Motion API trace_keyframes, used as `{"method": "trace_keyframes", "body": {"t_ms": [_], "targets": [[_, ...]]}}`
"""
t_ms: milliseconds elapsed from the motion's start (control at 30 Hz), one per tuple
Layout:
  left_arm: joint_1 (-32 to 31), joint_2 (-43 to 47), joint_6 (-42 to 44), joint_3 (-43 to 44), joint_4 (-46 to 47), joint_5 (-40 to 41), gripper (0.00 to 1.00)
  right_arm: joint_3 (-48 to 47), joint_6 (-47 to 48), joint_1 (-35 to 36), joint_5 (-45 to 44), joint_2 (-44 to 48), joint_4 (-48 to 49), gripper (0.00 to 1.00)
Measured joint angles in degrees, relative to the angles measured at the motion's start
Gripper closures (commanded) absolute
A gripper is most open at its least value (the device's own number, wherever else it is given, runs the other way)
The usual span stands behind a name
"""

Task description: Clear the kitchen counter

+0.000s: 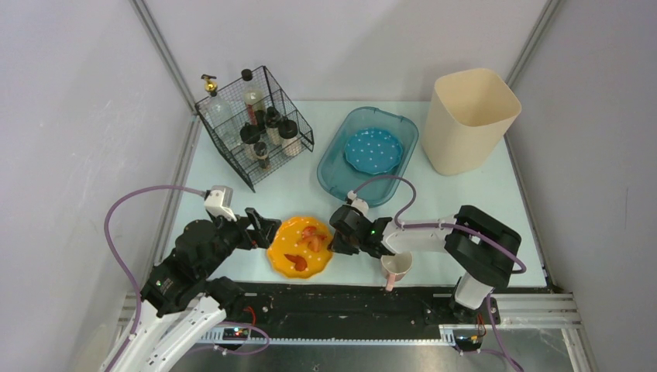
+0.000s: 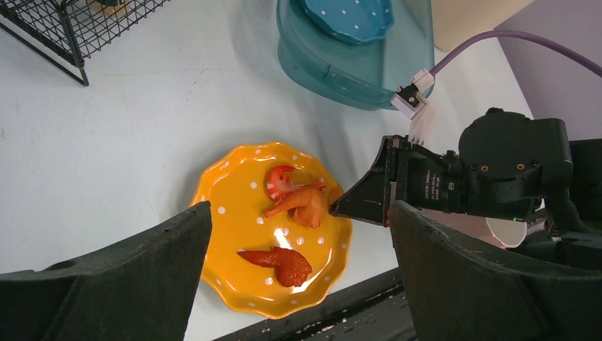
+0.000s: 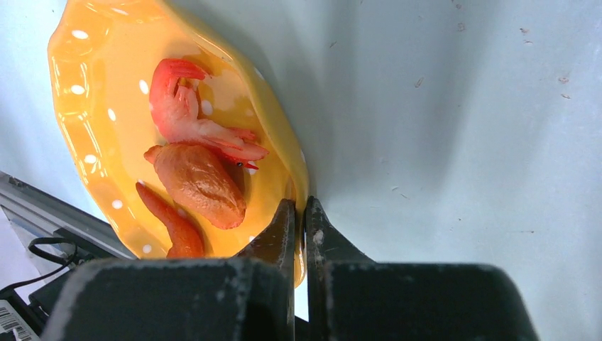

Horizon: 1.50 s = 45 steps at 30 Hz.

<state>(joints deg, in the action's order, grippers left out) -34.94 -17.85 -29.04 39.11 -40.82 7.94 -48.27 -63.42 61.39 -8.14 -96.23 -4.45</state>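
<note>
The kitchen counter fills the middle of the top view, a pale mint slab. The job sits at its lower centre: the orange plate, with food scraps on it, close to the bottom edge.

My right gripper is pressed together on the plate's right rim, one finger inside the lip and one outside, pinching only the thin edge. To do this step well, I judge I should lift slowly and keep the plate level. An edge pinch lets a plate droop, and the scraps could slide off. The beige bin at the upper right looks the likely place to tip them. The teal tub just above the plate, holding a blue plate, looks right for the dish itself.

My left gripper hangs spread wide just left of the plate and holds nothing. A pale cup sits under my right arm, lower right.
</note>
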Motion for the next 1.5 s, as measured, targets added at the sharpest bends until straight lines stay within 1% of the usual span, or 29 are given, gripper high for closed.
{"method": "trace_keyframes", "body": {"t_ms": [367, 700, 833, 1033, 1200, 1300, 1500], "targets": [[0.0, 0.0, 0.0, 0.0, 0.0, 0.0, 0.02, 1.9, 2.8, -0.9, 1.1, 1.7, 2.0, 1.0], [0.0, 1.4, 0.0, 0.0, 0.0, 1.1, 0.02, 3.3, 8.2, -3.3, 2.2, 9.4, -3.6, 1.0], [0.0, 3.4, -0.1, 0.0, 0.0, 2.3, 0.02, 2.5, 10.4, -4.4, 2.9, 13.0, -7.7, 1.0], [-0.1, 11.4, -1.2, -0.4, -0.1, 7.1, 0.02, -0.5, 12.9, -6.7, 5.8, 18.0, -12.6, 1.0], [-0.1, 16.8, -2.1, -0.7, -0.1, 10.5, 0.02, -2.9, 14.1, -10.7, 8.8, 22.5, -16.5, 1.0], [-0.1, 17.1, -2.4, -0.7, -0.1, 11.4, 0.02, -6.1, 15.6, -14.5, 9.5, 24.3, -20.7, 1.0], [-0.1, 16.1, -2.4, -0.8, -0.2, 11.4, 0.02, -17.4, 18.9, -23.1, 10.3, 24.9, -28.6, 1.0]]}}
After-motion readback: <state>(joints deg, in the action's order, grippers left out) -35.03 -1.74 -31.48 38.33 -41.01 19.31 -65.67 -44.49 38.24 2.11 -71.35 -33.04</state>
